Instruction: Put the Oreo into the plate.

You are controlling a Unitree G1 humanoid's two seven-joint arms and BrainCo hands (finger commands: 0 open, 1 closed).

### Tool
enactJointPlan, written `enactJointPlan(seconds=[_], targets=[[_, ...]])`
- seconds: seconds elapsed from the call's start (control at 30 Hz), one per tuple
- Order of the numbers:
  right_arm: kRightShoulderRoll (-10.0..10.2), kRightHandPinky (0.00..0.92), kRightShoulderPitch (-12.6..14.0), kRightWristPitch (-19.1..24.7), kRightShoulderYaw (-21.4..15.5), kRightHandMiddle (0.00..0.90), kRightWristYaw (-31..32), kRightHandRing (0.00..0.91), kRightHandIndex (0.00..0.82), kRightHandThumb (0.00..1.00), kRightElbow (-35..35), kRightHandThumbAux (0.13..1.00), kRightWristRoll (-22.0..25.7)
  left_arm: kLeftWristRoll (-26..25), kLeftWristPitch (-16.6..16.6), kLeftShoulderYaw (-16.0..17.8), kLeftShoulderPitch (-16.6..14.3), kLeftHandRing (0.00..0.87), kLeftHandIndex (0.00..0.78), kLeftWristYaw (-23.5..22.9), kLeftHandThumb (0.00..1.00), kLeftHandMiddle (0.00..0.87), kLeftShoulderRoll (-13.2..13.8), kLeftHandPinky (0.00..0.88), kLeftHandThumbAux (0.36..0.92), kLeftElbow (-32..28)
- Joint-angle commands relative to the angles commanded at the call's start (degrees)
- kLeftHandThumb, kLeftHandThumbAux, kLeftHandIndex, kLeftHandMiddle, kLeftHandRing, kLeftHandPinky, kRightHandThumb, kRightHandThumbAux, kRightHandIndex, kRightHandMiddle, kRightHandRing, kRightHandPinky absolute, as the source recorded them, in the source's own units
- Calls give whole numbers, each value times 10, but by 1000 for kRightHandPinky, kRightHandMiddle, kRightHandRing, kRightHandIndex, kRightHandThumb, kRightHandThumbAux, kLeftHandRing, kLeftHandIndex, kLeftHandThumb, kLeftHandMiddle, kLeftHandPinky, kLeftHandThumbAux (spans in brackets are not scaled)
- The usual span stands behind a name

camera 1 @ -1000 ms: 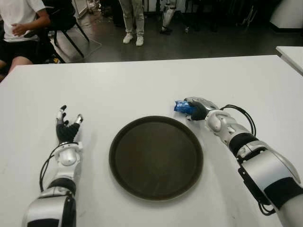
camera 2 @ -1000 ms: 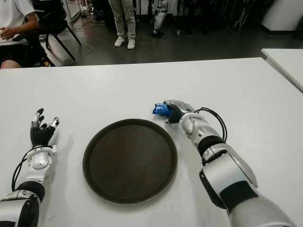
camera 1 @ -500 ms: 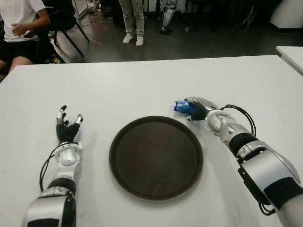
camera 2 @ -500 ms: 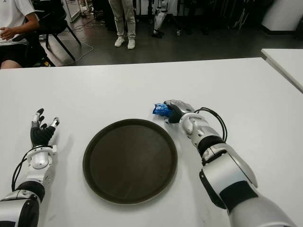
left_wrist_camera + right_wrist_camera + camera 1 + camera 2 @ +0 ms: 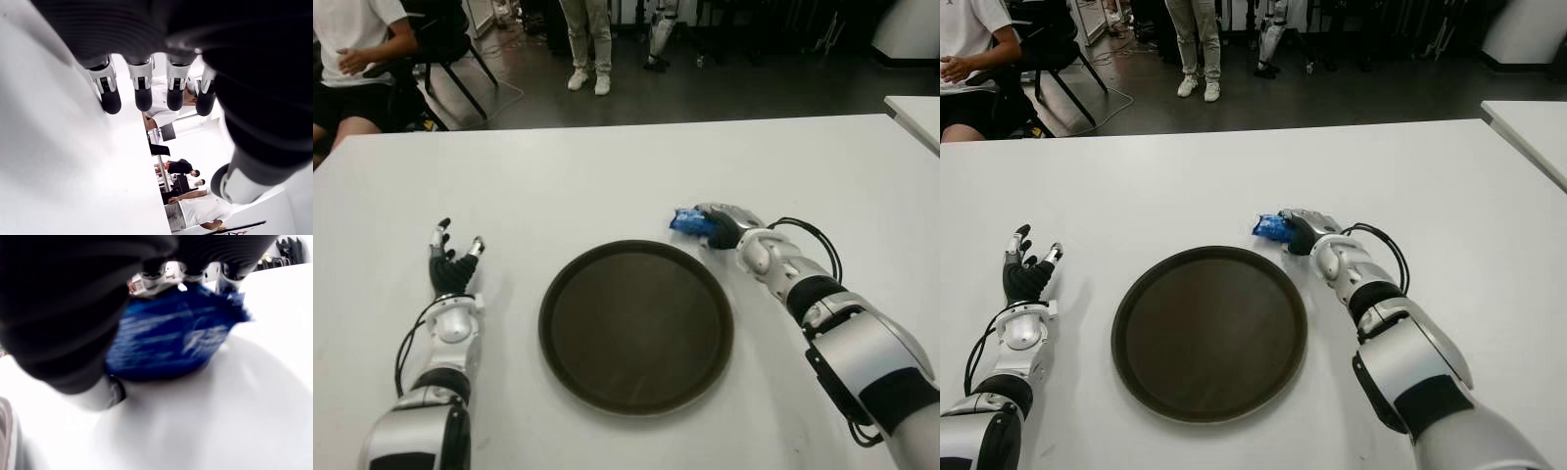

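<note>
Right wrist: Oreo [image 5: 171,338] inside right hand [image 5: 722,226].

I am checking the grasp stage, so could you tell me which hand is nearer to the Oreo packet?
Right. The right hand is closed around the blue Oreo packet, just beyond the plate. The left hand shows open, far across the plate.

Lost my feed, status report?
Right robot hand shut on Oreo pack, just beyond plate rim. Left robot hand open, left of plate. Nothing in the way.
</note>
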Motion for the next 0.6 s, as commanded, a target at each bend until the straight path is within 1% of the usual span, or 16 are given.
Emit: enactJointPlan(seconds=[0.03,0.1,0.13,0.17,0.23,0.37,0.6], targets=[[1,415,1,-2,-3,333,-3,351,391,734,0,711,3,1,0,-1,0,12,40,0,0,34,0,13,714,0],[2,480,3,-4,-8,419,-11,447,397,793,-1,696,7,2,-1,-2,1,15,42,0,0,36,1,16,718,0],[3,492,4,-5,-9,433,-17,465,396,802,-1,694,8,2,-1,-2,1,15,42,0,0,37,1,16,718,-1],[3,518,4,-6,-10,462,-21,502,393,814,-1,690,8,2,0,-2,1,17,41,0,0,38,1,17,721,-1],[3,541,6,-7,-11,491,-32,538,391,824,-1,687,8,2,1,-2,1,20,39,-1,0,40,1,20,721,-1],[4,565,8,-9,-11,524,-57,575,394,835,-2,682,7,0,3,-1,0,22,38,-1,0,43,1,20,715,0],[6,566,9,-7,-15,545,-80,590,398,839,-2,679,10,-1,5,0,0,17,38,-1,0,40,1,13,705,1]])
